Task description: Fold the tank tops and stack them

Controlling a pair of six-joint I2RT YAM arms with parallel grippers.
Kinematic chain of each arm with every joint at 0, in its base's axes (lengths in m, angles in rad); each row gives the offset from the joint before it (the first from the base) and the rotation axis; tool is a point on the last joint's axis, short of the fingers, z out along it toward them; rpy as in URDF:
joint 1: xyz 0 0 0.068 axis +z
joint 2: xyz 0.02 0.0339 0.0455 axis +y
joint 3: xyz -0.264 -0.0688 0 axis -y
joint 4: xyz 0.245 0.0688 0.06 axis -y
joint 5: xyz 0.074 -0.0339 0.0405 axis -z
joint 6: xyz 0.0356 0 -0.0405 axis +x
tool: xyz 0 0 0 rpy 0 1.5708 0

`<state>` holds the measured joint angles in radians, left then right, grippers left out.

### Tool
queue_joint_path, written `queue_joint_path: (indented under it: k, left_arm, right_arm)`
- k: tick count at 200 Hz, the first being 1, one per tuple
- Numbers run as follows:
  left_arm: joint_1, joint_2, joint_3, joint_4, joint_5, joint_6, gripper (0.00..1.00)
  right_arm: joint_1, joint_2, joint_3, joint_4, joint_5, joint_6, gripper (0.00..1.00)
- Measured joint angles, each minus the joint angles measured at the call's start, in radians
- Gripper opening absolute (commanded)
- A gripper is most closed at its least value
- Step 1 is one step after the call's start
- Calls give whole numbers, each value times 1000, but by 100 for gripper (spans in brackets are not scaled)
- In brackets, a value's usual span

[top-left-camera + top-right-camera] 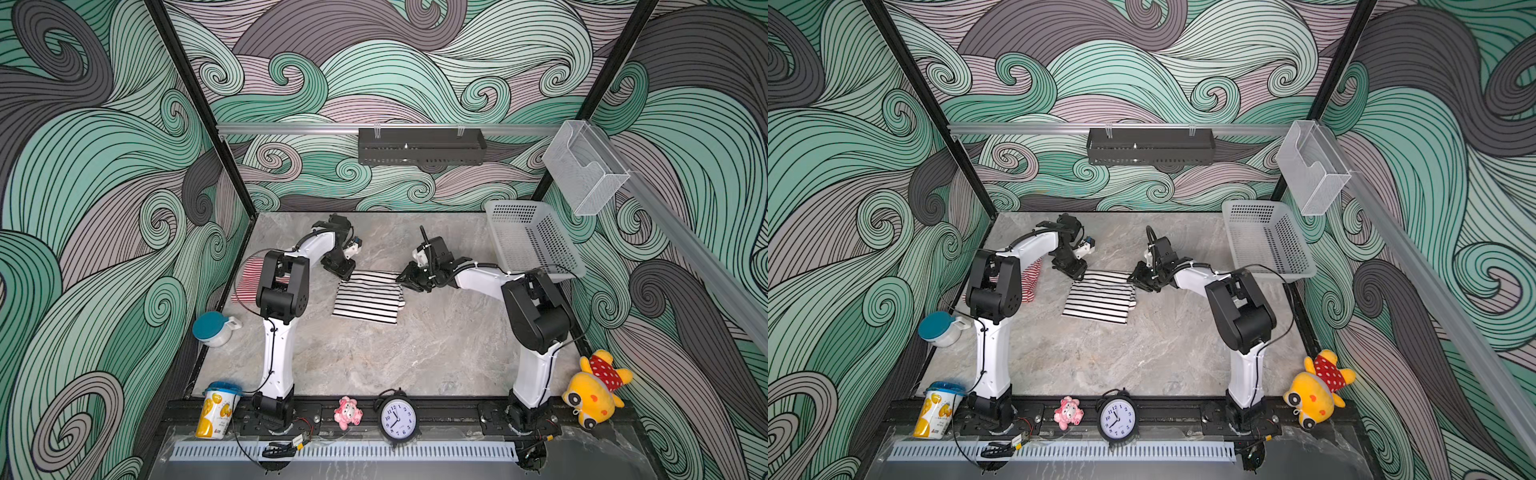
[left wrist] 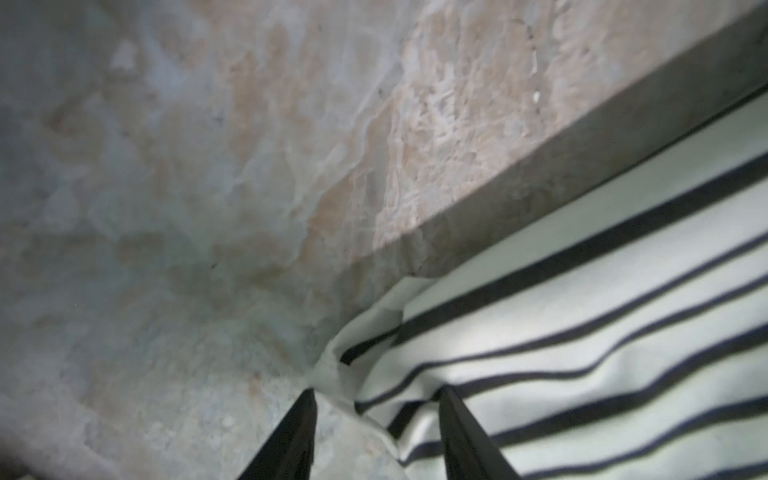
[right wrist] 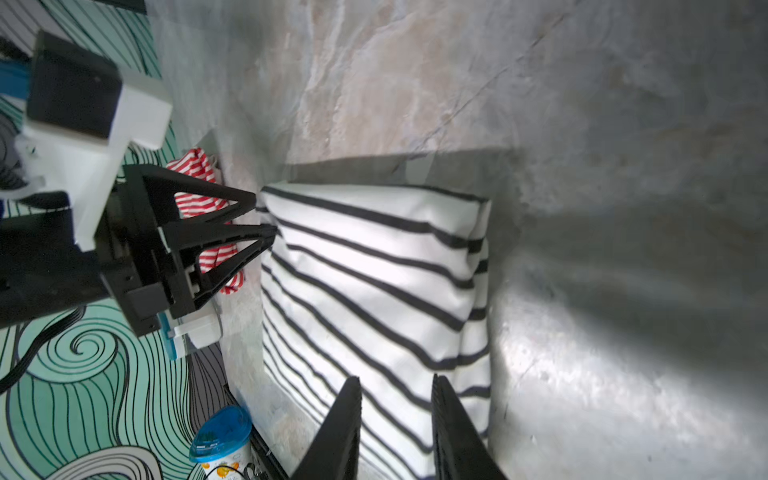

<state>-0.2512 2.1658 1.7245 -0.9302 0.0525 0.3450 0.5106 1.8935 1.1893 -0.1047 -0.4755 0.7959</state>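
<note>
The black-and-white striped tank top [image 1: 368, 297] [image 1: 1100, 299] lies folded into a rectangle in the middle of the marble table. My left gripper [image 1: 347, 272] [image 2: 378, 395] [image 3: 264, 214] is at its far left corner, jaws open, with the loose corner of fabric [image 2: 540, 332] lying between them unpinched. My right gripper [image 1: 405, 280] [image 3: 395, 380] hovers at the far right corner, jaws open over the stripes [image 3: 374, 270]. The red-and-white striped tank top [image 1: 249, 280] [image 1: 1030, 282] [image 3: 199, 195] lies at the left, mostly hidden behind the left arm.
A white perforated basket [image 1: 536, 241] stands at the back right. A teal-lidded jar [image 1: 212, 328] sits at the table's left edge. Along the front rail are a yellow canister [image 1: 216, 411], a pink toy [image 1: 348, 412], a clock [image 1: 398, 419] and a yellow plush [image 1: 594, 390].
</note>
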Motion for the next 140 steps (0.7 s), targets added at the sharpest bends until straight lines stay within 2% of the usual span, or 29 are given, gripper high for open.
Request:
queue_joint_path:
  k: [23,65,101,140]
  left_arm:
    - [0,-107,-64,-1,6,-8,56]
    - [0,-285,-187,1,43,-16,56]
    - [2,-305,-306,15,86,-16,64]
    - [22,-300,-379,13,152,-16,65]
  right_arm:
    - [41,-50,-47,35,8,6,29]
    - [100,-39,-111,84,9,24,25]
    - [101,-10,-157,140,10,39,23]
    - [102,18,-196,199,7,57,23]
